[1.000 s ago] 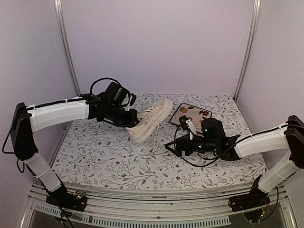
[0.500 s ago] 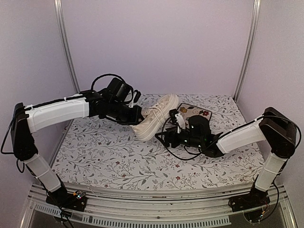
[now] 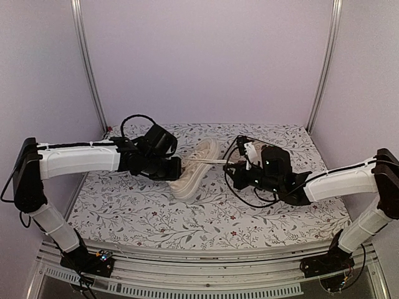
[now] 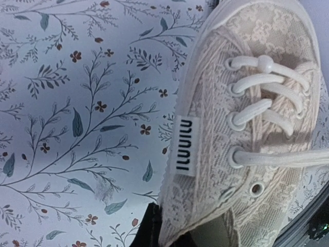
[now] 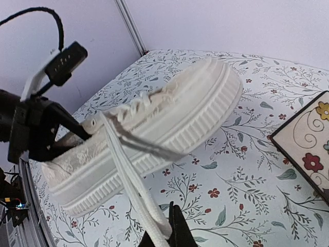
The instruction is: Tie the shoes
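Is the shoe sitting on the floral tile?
No. In the right wrist view the tile lies off to the side of the shoe, with patterned cloth showing between them.

A floral tile (image 5: 308,149) lies on the leaf-print table (image 3: 156,218).

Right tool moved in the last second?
Yes. In the top view the right tool, pinching a lace, has shifted toward the back wall; it now hides the floral tile that showed behind it.
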